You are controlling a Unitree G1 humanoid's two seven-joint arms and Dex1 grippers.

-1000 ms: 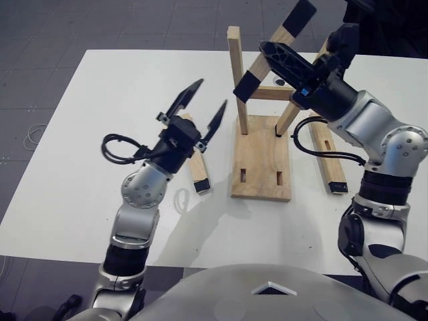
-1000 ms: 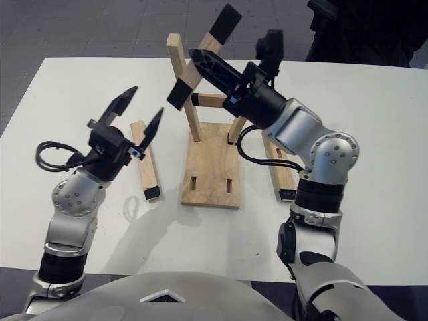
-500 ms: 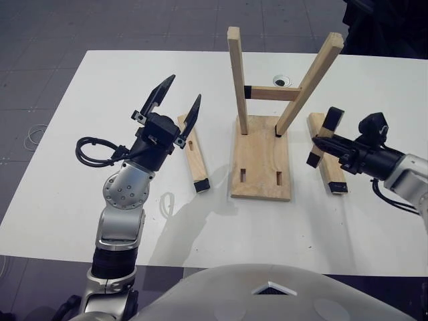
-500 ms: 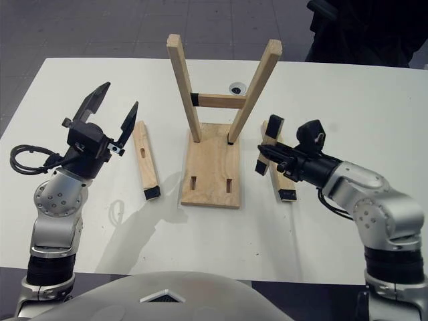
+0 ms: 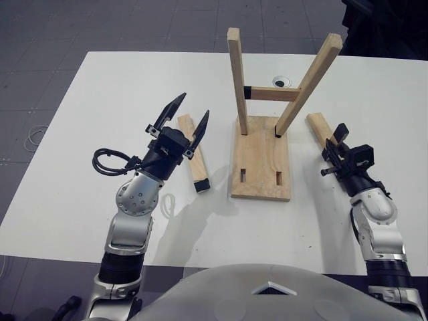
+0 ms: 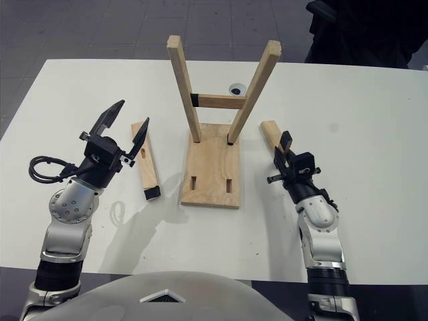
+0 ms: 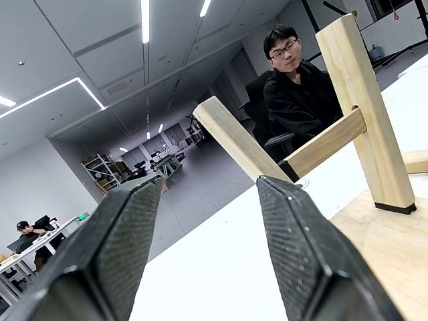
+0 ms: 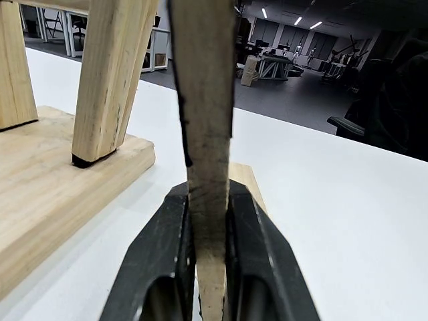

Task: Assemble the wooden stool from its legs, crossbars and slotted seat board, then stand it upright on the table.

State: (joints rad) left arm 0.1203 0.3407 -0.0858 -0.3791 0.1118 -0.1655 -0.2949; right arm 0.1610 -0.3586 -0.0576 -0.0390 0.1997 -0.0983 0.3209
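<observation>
1. The left gripper hovers over a loose leg, its fingers spread apart.
2. The right gripper has its fingers clamped on a short crossbar, right of the seat board.
3. The board lies flat on the worktop with two upright legs joined by a crossbar.

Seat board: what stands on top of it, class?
On the seat board, two legs stand at its far end, joined by a crossbar; two near slots are empty. The leg ends inside it are covered.

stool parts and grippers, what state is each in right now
seat board, flat, near slots empty
fitted legs, standing in far slots, crossbar joined
loose leg, lying flat
second loose leg, lying flat
left gripper, open, empty
right gripper, shut on wooden piece
</observation>
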